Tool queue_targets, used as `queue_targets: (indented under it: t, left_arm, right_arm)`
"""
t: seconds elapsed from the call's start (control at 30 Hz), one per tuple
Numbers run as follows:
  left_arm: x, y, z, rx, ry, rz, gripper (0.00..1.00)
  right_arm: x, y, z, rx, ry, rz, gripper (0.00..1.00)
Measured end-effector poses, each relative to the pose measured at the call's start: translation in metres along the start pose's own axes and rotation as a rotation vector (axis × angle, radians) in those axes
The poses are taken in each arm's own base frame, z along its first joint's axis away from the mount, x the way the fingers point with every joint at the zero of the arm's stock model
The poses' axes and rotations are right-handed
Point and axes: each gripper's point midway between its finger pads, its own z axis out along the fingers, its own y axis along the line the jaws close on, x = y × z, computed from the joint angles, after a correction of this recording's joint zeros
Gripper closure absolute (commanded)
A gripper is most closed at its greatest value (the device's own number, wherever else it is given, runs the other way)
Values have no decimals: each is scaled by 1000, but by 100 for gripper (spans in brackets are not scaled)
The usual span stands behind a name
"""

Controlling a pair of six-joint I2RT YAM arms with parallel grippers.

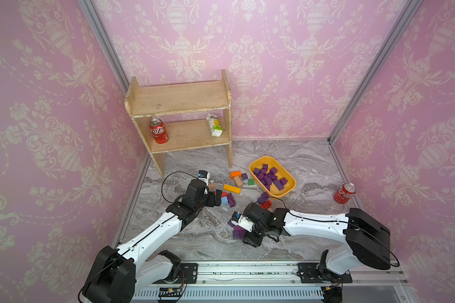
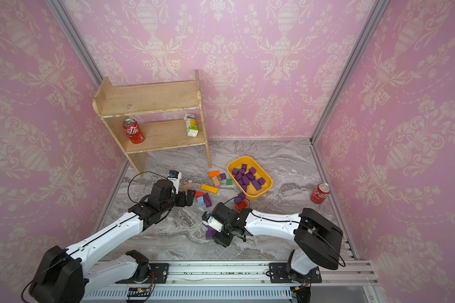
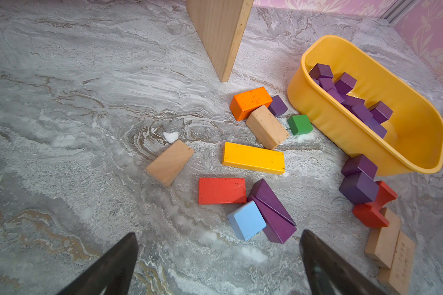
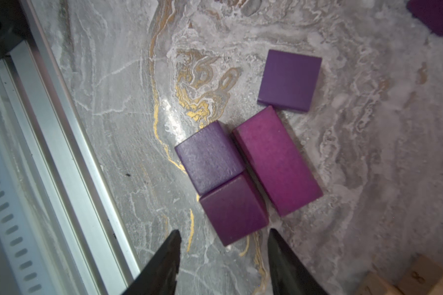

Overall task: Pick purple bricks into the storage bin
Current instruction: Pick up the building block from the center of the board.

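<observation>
The yellow-orange storage bin (image 1: 263, 159) (image 2: 241, 159) (image 3: 343, 127) holds several purple bricks (image 1: 268, 177). My left gripper (image 1: 217, 198) (image 3: 219, 233) is open and empty, just short of two purple wedges (image 3: 274, 212) (image 1: 231, 200). One purple cube (image 3: 278, 105) lies by the orange block, and two more purple bricks (image 3: 358, 178) sit against the bin's near end. My right gripper (image 1: 251, 240) (image 4: 224, 231) is open over several purple bricks near the front rail. The closest cube (image 4: 234, 209) has its near corner between the fingertips, and neither finger touches it.
A wooden shelf (image 1: 179, 105) at the back left carries a cola can (image 1: 158, 130) and a carton (image 1: 214, 125). Another cola can (image 1: 344, 193) stands at the right. Orange (image 3: 250, 102), yellow (image 3: 253, 157), green (image 3: 299, 124), red (image 3: 221, 190), blue (image 3: 247, 219) and tan blocks lie among the purple ones. The metal rail (image 4: 49, 153) runs beside the right gripper.
</observation>
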Motion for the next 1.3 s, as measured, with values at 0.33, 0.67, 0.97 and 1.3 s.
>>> queue_targets:
  t: [0.33,0.67,0.97,1.3]
  left_arm:
    - [0,1,0,-6,-1,1,1]
    - [1,2,0,-9,-1,1,1]
    - [4,6,1,-28,3,7,1]
    - [5,6,2,-30,7,10,1]
  right_arm:
    - [-3,-9,8,46,16,2,46]
    - [-10,-10,14,50,19,2,46]
    - [-12,-11,16,51,11,-15,66]
    - [-19,-31,10,136,-20,11,73]
